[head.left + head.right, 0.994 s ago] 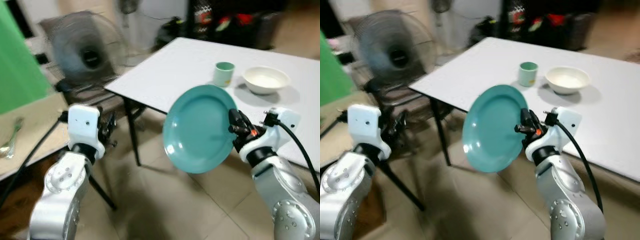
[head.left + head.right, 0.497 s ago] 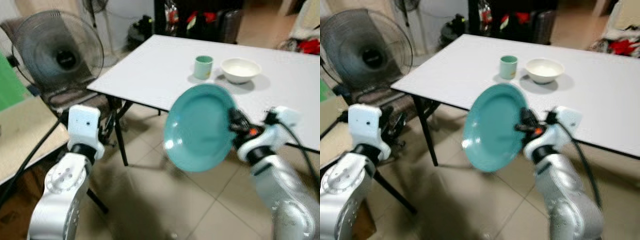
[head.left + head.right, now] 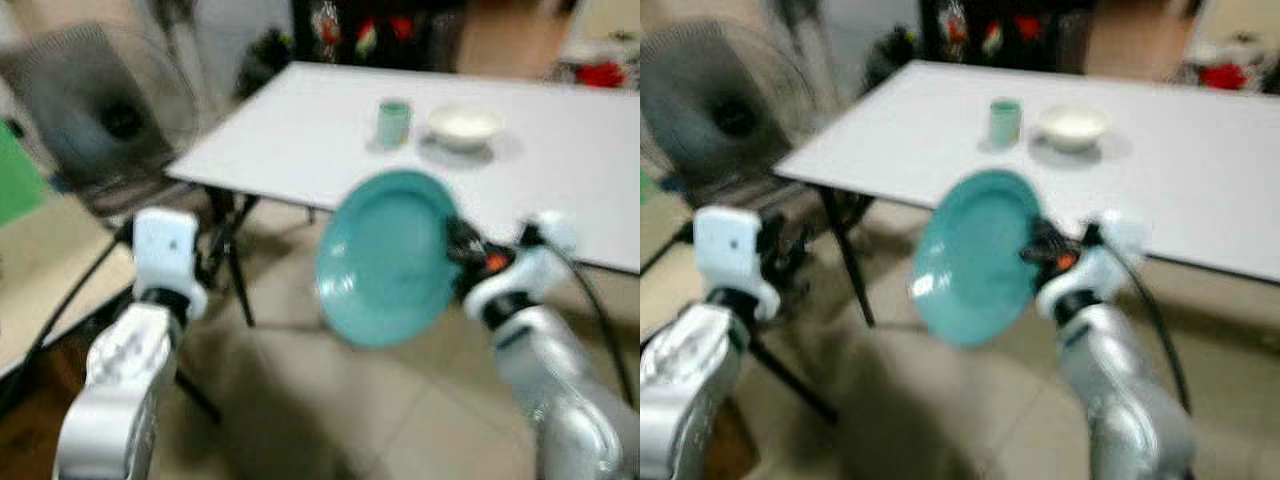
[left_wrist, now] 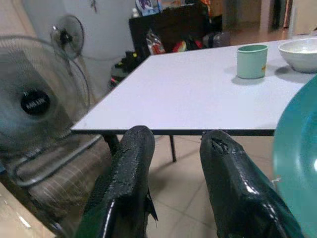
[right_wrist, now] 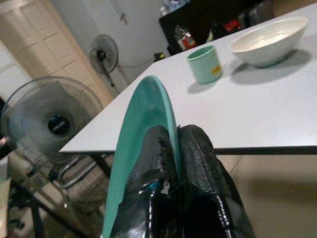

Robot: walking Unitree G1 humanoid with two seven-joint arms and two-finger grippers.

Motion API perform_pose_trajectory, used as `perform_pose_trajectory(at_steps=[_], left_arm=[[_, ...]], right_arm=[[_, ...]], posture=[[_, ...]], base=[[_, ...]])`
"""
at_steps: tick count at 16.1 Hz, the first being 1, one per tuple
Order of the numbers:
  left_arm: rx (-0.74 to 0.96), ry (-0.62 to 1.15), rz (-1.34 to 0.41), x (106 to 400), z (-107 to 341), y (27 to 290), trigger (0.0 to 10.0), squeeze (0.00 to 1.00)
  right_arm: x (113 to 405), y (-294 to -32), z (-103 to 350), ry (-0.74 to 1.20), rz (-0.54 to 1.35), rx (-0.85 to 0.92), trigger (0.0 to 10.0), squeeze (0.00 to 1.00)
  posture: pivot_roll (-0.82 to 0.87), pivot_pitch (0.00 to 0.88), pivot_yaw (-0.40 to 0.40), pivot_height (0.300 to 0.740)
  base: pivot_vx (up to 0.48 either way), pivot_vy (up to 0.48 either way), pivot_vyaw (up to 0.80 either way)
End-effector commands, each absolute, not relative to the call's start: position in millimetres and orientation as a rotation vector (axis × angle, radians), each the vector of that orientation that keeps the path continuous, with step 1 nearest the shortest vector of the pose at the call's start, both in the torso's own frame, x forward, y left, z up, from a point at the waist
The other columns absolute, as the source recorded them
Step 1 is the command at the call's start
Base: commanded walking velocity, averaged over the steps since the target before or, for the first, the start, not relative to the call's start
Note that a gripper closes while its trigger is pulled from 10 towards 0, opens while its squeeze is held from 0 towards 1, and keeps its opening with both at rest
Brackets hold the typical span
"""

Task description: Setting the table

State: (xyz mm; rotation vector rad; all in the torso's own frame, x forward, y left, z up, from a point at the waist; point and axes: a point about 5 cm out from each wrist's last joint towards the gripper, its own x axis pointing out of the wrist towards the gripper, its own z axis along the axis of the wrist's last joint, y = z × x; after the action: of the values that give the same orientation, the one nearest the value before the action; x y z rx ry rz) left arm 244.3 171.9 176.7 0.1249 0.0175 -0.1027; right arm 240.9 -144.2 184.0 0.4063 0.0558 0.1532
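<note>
**Plate held short of the table**

The right gripper (image 5: pixel 171 163) clamps the rim of the teal plate (image 3: pixel 385 257), held on edge above the tiled floor (image 3: pixel 330 410), near the white table (image 3: pixel 320 140). A green cup (image 3: pixel 394 122) and a white bowl (image 3: pixel 465 125) stand side by side on the table. The left gripper (image 4: pixel 173 163) is empty, fingers apart. A large fan (image 3: pixel 90 110) stands beside the table's corner, to the robot's left.

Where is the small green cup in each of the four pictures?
Left eye view: cup on the white table, far side, left of the bowl.
Right eye view: same place.
Left wrist view: upper right.
Right wrist view: top centre.
Shared landmark: the bowl beside it.
</note>
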Motion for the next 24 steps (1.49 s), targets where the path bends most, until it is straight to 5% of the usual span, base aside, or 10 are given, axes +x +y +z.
perform_pose_trajectory(at_steps=[1,4,8,13,17,24], left_arm=[[0.106,0.034,-0.114,245.2,175.5,170.2,10.0,0.0],[0.118,0.027,-0.11,245.6,176.2,171.4,10.0,0.0],[0.136,0.032,-0.124,246.2,175.1,167.8,10.0,0.0],[0.119,0.037,-0.127,246.1,173.7,169.2,10.0,0.0],[0.16,0.031,-0.13,246.3,174.5,167.9,10.0,0.0],[0.116,0.034,-0.099,245.8,173.8,171.6,10.0,0.0]], right_arm=[[240.5,-147.1,193.8,0.002,0.154,0.408,10.0,0.0],[240.7,-147.6,193.9,0.001,0.151,0.408,10.0,0.0],[240.6,-147.1,193.8,0.002,0.152,0.408,10.0,0.0],[239.7,-147.4,193.6,0.002,0.147,0.408,10.0,0.0],[239.2,-147.4,193.4,0.003,0.146,0.41,10.0,0.0],[239.9,-146.9,192.1,0.006,0.146,0.41,10.0,0.0]], posture=[[-0.11,0.0,0.075,0.74],[-0.11,0.0,0.072,0.74],[-0.11,0.0,0.073,0.74],[-0.11,0.002,0.074,0.74],[-0.12,0.003,0.076,0.74],[-0.11,0.0,0.071,0.74]], base=[[0.0,0.48,0.0],[0.0,0.48,-0.27],[0.0,-0.24,-0.2],[0.0,0.48,-0.32],[0.0,-0.48,-0.2],[0.0,0.173,-0.34]])
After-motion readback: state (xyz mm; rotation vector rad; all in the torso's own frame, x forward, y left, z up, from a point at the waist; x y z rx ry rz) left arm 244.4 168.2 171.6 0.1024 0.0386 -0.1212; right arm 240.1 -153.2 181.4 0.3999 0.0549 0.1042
